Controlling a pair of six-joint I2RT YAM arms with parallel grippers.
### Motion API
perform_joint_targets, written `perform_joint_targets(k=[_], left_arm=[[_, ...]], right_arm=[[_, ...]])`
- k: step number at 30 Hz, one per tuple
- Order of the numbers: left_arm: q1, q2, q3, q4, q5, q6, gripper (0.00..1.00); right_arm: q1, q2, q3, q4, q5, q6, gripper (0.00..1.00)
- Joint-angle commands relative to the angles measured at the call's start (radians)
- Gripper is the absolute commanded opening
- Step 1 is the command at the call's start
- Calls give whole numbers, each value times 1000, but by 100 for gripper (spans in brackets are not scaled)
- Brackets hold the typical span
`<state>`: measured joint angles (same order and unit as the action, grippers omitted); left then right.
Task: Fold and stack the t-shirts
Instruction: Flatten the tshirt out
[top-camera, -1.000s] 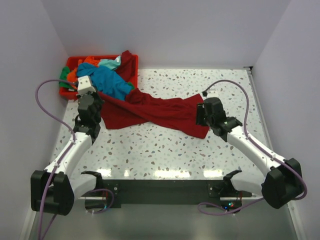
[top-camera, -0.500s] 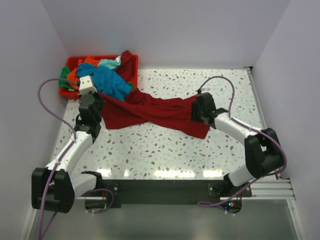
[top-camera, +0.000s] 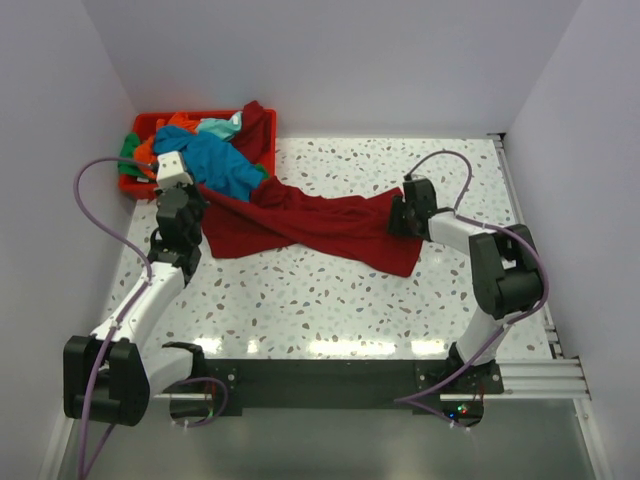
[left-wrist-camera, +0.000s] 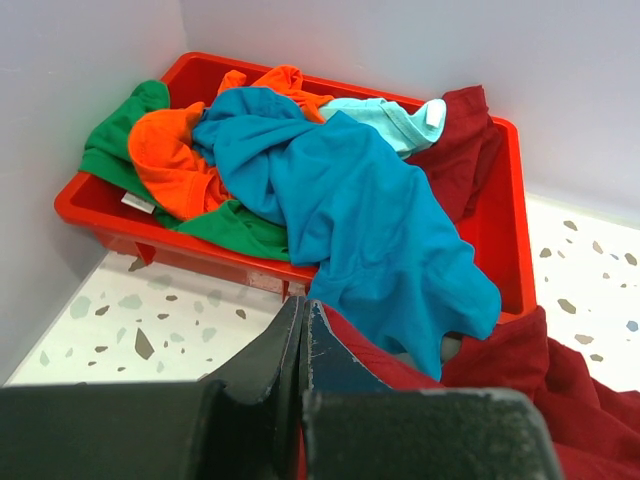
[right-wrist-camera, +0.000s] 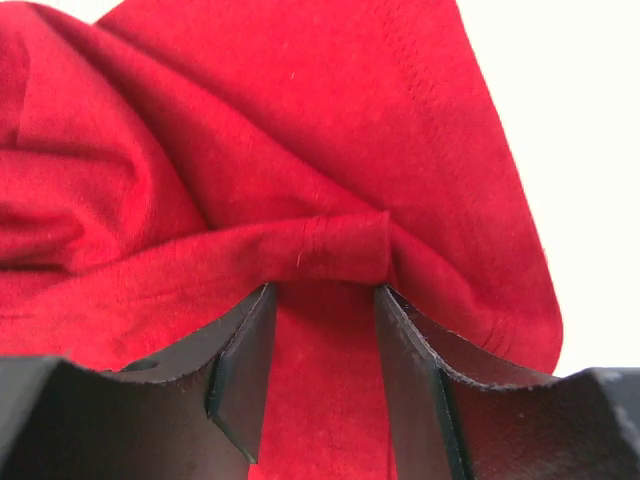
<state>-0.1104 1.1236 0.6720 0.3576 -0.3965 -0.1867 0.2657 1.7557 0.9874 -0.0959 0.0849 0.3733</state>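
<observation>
While stretched across the worktop (top-camera: 330, 300), dark red t-shirt (top-camera: 320, 225): reaching from beside the red bin (left-wrist-camera: 120, 228) to the right arm.
Left claw (left-wrist-camera: 303, 312): shut tight, pinching that shirt's edge near the bin.
Right claw (right-wrist-camera: 322, 300): half apart, astride a raised fold at the shirt's right end.
Bin load: teal blue t-shirt (left-wrist-camera: 350, 200) topmost, spilling over the front rim; orange t-shirt (left-wrist-camera: 170, 150) and green t-shirt (left-wrist-camera: 115, 135) at left.

The dark red t-shirt (top-camera: 310, 225) is soft matt knit cloth with a stitched hem. The teal blue t-shirt (left-wrist-camera: 340, 200), orange t-shirt (left-wrist-camera: 170, 160) and green t-shirt (left-wrist-camera: 115, 140) are the same matt cloth. The bin (left-wrist-camera: 505, 220), at 10 o'clock on the table (top-camera: 330, 290), is smooth glossy red plastic. The table is speckled and polished, reflective toward 6 o'clock. The right gripper (right-wrist-camera: 322, 292) has matt black fingers (right-wrist-camera: 240, 360).
</observation>
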Motion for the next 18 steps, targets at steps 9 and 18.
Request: perform_joint_targets(k=[9,18], left_arm=[[14,2,1,41,7,15,0],[14,4,3,41,15,15,0]], right_arm=[[-49,16,53,91,-37,-16,47],[-49,53,63,122,-79,-25,40]])
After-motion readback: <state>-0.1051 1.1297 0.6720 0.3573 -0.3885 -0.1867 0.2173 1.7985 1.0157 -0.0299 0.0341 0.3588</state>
